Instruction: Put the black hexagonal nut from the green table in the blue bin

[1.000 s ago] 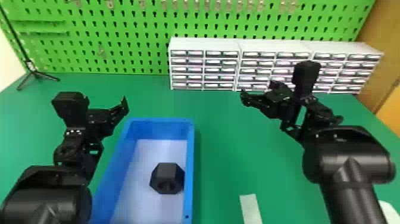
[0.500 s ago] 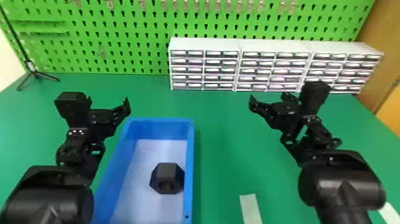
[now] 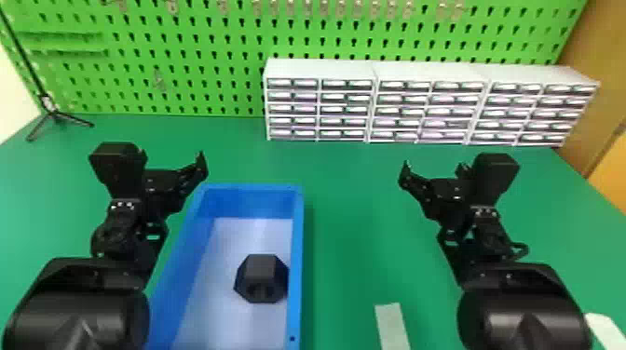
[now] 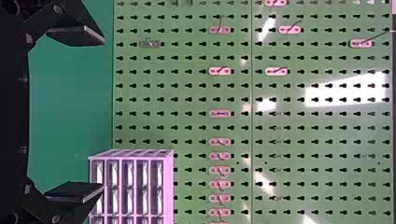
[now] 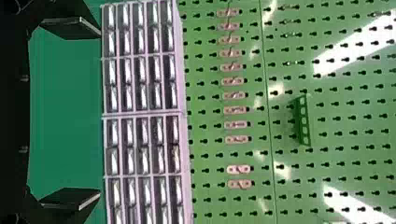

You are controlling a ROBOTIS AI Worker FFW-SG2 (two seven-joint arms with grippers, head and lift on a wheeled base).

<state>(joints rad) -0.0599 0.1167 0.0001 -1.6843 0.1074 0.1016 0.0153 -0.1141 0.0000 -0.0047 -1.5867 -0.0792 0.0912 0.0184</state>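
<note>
The left gripper is found above the green table, near the far left corner of the blue bin. The right gripper is noted above the table, well apart from the bin's right edge. Both are recorded as wide open and empty, their fingers well apart.

The black hexagonal nut is located inside the blue bin, on the pale floor and just beside the right wall; contact with that wall cannot be confirmed. It is observed to be thick, dark and faceted, with one flat facet turned up. A darker hollow is seen in the face turned toward the robot. The bore's axis appears to be laid roughly along the bin's length; no distinct long axis of the body can be established.

A pale strip is noted on the table, right of the bin. White drawer cabinets are lined up along the table's far edge, before the green pegboard. A black tripod stand is seen near the table's far left corner.
</note>
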